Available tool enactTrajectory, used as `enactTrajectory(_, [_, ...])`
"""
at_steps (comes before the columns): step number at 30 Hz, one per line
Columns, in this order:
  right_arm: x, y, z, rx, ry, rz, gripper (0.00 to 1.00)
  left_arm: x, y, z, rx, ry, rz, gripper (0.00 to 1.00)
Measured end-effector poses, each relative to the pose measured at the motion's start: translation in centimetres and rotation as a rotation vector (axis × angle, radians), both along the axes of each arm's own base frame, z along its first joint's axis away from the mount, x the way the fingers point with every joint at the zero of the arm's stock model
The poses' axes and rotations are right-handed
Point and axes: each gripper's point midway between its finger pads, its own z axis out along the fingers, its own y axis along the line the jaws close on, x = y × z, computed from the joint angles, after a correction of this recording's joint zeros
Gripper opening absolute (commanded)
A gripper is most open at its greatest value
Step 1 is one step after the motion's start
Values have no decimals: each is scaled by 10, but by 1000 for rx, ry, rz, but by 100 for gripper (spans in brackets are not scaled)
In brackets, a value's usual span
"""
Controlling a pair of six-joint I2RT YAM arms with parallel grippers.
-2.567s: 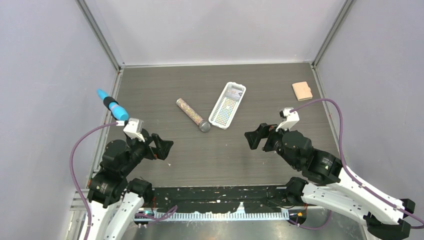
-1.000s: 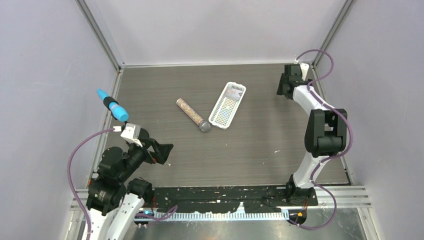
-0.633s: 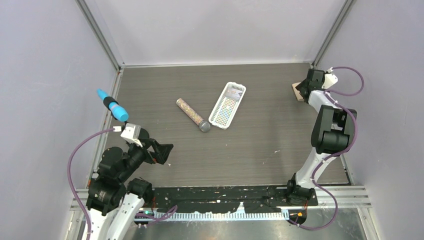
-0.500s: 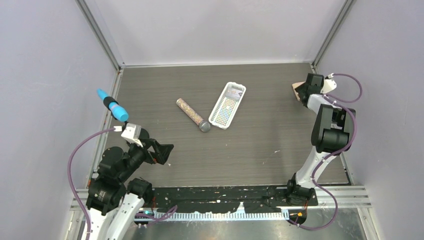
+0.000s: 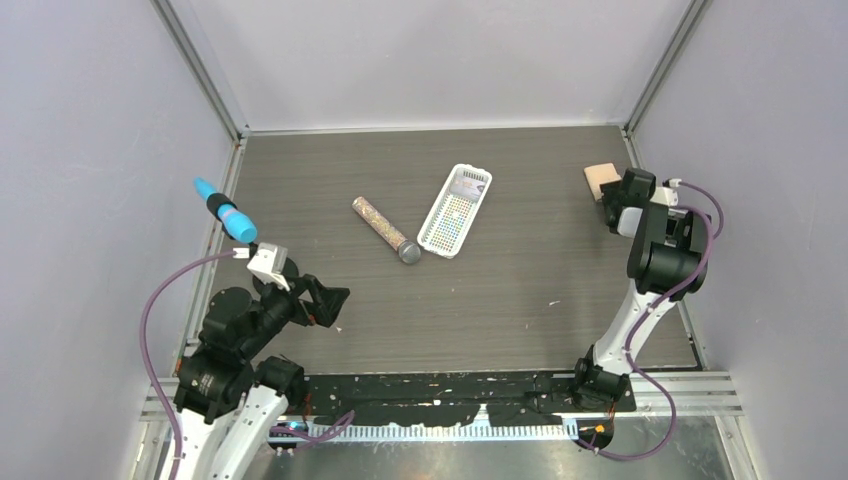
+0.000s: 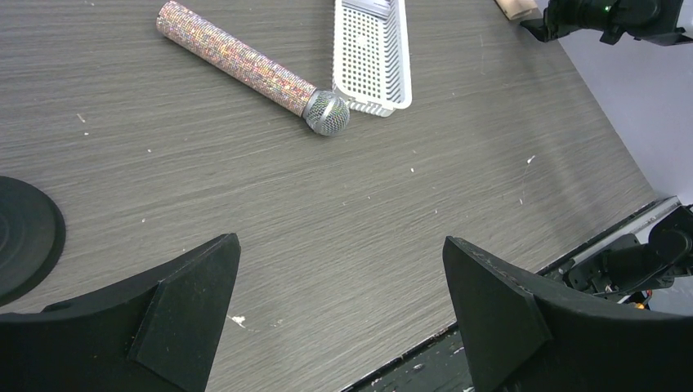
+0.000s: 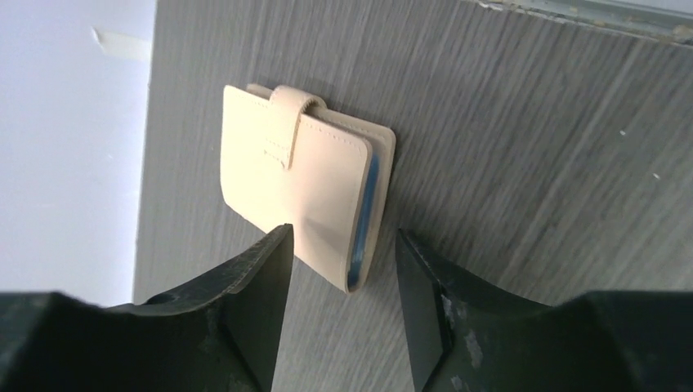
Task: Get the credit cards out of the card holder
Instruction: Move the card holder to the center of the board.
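Note:
The card holder point(image 5: 599, 177) is a tan folded wallet lying shut at the far right of the table, tab on top. In the right wrist view the card holder point(image 7: 306, 180) shows a bluish edge between its covers. The credit cards are hidden inside it. My right gripper point(image 5: 611, 197) is open right at the holder. In the right wrist view my right gripper point(image 7: 339, 265) has its fingertips point(image 7: 263, 265) on either side of the holder's near corner, not clamped. My left gripper point(image 5: 325, 298) is open and empty at the near left, also in its wrist view point(image 6: 339, 282).
A glittery microphone point(image 5: 386, 230) and a white slotted basket point(image 5: 455, 210) lie mid-table; both show in the left wrist view, microphone point(image 6: 245, 64) and basket point(image 6: 372, 53). A blue cylinder is at the left edge. Walls close in behind and right of the holder.
My right arm swung from the near middle out to the far right corner and came down with its open fingers at the card holder. The left arm barely moved.

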Motion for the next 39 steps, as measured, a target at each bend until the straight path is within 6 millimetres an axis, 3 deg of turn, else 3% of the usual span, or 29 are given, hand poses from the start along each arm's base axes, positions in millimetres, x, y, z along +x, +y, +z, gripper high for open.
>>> enactTrajectory(3, [5,-5,-4,26,-51,-9,34,1,0,-1,3,7,1,99])
enactTrajectory(6, [8,-8,-9,51,-96,-5,11,2,0,-2,6,12,4,99])
enactTrajectory(8, [6,-11,-10,65,-121,-3,6,3,1,-3,8,14,8,99])
enactTrajectory(15, [0,-11,-3,55,-151,36,5,4,2,-3,12,15,18,99])
enactTrajectory(25, [-33,19,26,50,-114,137,5,5,4,-4,17,13,29,99])
enactTrajectory(33, [-83,65,38,42,-36,242,5,6,5,-4,20,13,36,99])
enactTrajectory(39, [-144,109,28,38,47,344,5,6,6,-4,22,12,42,99])
